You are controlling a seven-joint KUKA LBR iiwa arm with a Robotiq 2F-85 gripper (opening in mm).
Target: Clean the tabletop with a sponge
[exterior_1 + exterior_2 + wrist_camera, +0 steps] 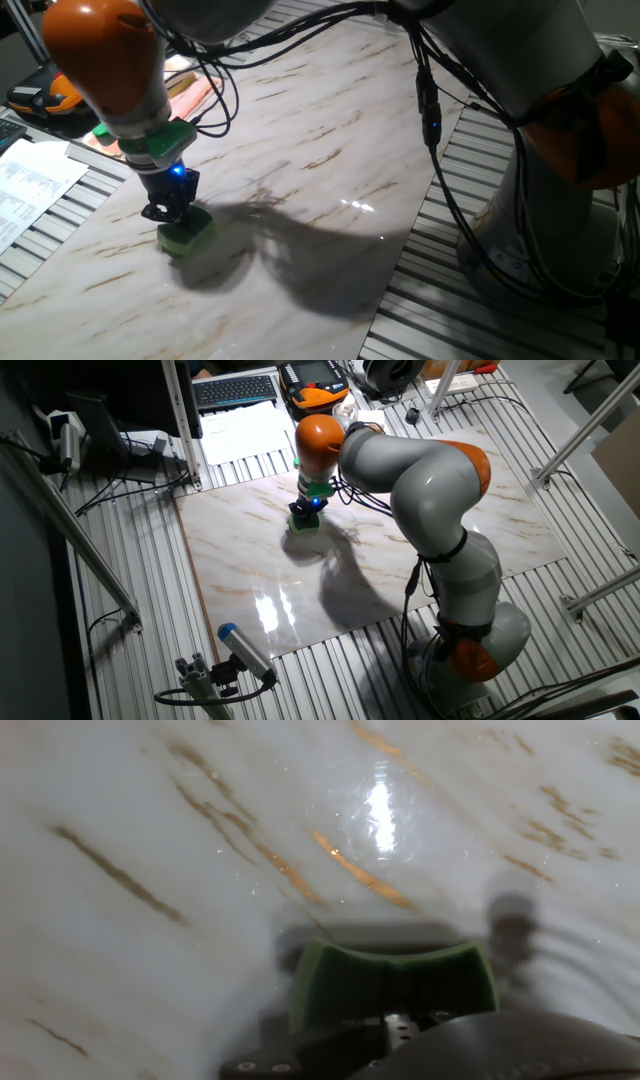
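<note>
The green sponge (188, 234) is held a little above the white marble-look tabletop (330, 150), near its left side. My gripper (172, 212) is shut on the sponge from above and holds it above the slab. In the other fixed view the sponge (304, 523) sits under the gripper (304, 515) near the slab's far edge (400, 510). In the hand view the sponge (392, 982) fills the lower middle, held above the tabletop (200, 840); the fingers themselves are mostly hidden.
Grey slatted metal (470, 300) surrounds the slab. An orange striped cloth (190, 95) and papers (30, 185) lie off its far left corner. A keyboard (235, 388) and papers (245, 430) lie beyond it. A blue-tipped camera-like device is mounted on a post at the near edge.
</note>
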